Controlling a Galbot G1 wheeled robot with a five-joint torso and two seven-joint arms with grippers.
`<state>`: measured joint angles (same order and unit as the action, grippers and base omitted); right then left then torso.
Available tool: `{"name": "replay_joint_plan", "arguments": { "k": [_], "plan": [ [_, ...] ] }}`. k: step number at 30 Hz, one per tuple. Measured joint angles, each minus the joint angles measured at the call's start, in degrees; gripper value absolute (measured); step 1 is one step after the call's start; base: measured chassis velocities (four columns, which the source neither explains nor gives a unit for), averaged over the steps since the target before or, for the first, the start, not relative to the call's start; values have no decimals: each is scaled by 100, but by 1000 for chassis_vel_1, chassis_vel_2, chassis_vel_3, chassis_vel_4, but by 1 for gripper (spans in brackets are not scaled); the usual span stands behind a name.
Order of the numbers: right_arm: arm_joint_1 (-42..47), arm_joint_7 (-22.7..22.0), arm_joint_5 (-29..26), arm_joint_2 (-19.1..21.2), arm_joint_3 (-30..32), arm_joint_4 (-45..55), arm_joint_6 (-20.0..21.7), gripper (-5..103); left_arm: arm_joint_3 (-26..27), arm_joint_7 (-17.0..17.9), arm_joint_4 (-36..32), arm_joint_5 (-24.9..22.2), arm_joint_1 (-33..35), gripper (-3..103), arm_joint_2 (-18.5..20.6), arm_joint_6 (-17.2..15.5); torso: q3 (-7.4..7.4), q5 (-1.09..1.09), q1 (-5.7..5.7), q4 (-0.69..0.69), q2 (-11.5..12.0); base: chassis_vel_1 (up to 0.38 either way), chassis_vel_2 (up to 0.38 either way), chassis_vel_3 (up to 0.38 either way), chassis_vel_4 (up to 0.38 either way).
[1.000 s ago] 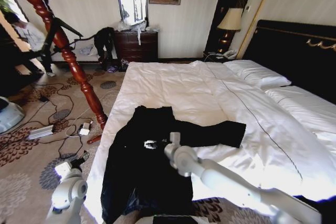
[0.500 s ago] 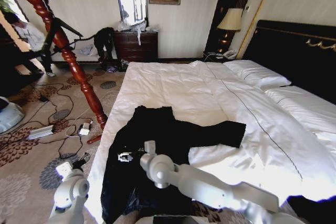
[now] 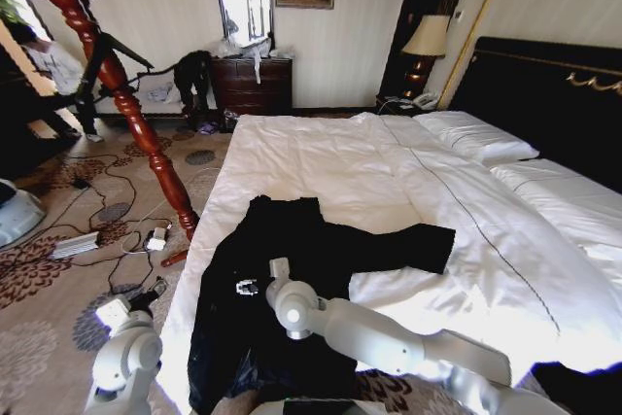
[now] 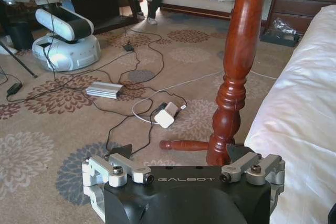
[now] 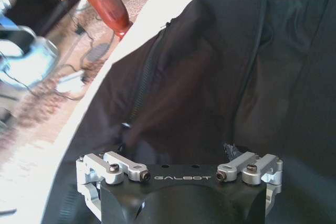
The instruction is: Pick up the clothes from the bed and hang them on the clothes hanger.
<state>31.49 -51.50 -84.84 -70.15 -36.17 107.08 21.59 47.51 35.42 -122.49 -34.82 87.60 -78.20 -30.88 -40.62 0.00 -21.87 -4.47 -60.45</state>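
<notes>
Currently we are hovering the right gripper point(image 3: 246, 287), jaws spread, above the soft black long-sleeved coat point(image 3: 292, 279) lying lower centre on the white-duveted bed point(image 3: 389, 172), positioning to pinch fabric.

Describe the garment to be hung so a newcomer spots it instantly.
On the wide white-duveted bed, look to the near corner beside the reddish-brown wooden coat stand. The large black long-sleeved coat lies flat there, unlike the smaller dark garment by the dresser.
</notes>
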Motion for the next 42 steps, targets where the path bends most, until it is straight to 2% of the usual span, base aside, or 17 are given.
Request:
{"name": "replay_joint_plan", "arguments": {
  "k": [2, 9, 12, 14, 15, 17, 18, 19, 20, 23, 27, 29, 30, 33, 35, 37, 42],
  "plan": [
    [47, -30, -422, 14, 203, 86, -120, 100, -20, 11, 3, 25, 32, 100, 0, 11, 0, 0, 0, 1, 0, 0, 0, 0, 0],
    [178, 11, -781, 6, 358, 94, -203, 101, -32, 22, -26, 61, 77, 100, 36, 15, 0, 0, 0, 1, 0, 0, 0, 0, 0],
    [258, 43, -785, -35, 358, 88, -203, 88, -32, 23, -33, 57, 79, 100, 47, 40, 0, 0, 0, 1, 0, 0, 0, 0, 0],
    [278, 54, -774, -44, 357, 81, -203, 88, -34, 12, -30, 41, 72, 100, 47, 69, 0, 0, 0, 1, 0, 0, 0, 0, 0],
    [295, 71, -751, -47, 357, 76, -204, 82, -39, -17, -2, -10, 53, 100, 47, 109, 0, 1, 0, 1, 0, 0, 0, 0, 0],
    [321, 110, -653, -26, 344, 73, -218, 71, -50, -64, 104, -320, -19, 100, 42, 176, 0, 0, 0, 2, 0, 0, 0, 0, 0],
    [321, 110, -653, -26, 344, 73, -218, 71, -50, -64, 104, -320, -19, 100, 42, 176, 0, 0, 0, 2, 0, 0, 0, 0, 0],
    [331, 148, -589, 2, 326, 74, -243, 65, -54, -68, 153, -581, -65, 100, 33, 178, 0, 0, 0, 1, 0, 0, 0, 0, 0],
    [338, 201, -521, 37, 308, 77, -286, 65, -57, -60, 188, -816, -104, 100, 22, 161, 0, 0, 0, 1, 0, 0, 0, 0, 0],
    [361, 339, -415, 196, 279, 105, -328, 49, -69, -40, 309, -1375, -214, 100, -13, 63, 0, 0, 0, -1, 0, 0, 0, 0, 0],
    [389, 380, -455, 286, 312, 148, -320, 38, -73, -40, 354, -1645, -241, 100, -32, 22, 0, 0, 0, 1, 0, 0, 0, 0, 0],
    [394, 401, -452, 354, 334, 197, -344, 28, -73, -46, 356, -1819, -236, 100, -33, -34, 0, 1, 0, 1, 0, 0, 0, 0, 0],
    [394, 401, -452, 354, 334, 197, -344, 28, -73, -46, 356, -1819, -236, 100, -33, -34, 0, 1, 0, 1, 0, 0, 0, 0, 0],
    [394, 405, -476, 606, 422, 397, -379, 11, -89, -71, 348, -2326, -220, 100, -4, -320, 0, 0, 0, 2, 0, 0, 0, 0, 0],
    [395, 405, -488, 683, 448, 456, -383, 11, -98, -76, 345, -2432, -220, 100, 1, -379, 0, 0, 0, 1, 0, 0, 0, 0, 0],
    [438, 398, -503, 927, 529, 615, -391, 2, -148, -159, 344, -2653, -246, 100, -4, -490, 0, 0, 0, 0, 0, 0, 0, 0, 0],
    [556, 392, -468, 1201, 696, 812, -393, 0, -208, -358, 315, -3105, -345, 100, -85, -514, 0, 1, 0, 1, 0, 0, 0, 0, 0]
  ]
}}
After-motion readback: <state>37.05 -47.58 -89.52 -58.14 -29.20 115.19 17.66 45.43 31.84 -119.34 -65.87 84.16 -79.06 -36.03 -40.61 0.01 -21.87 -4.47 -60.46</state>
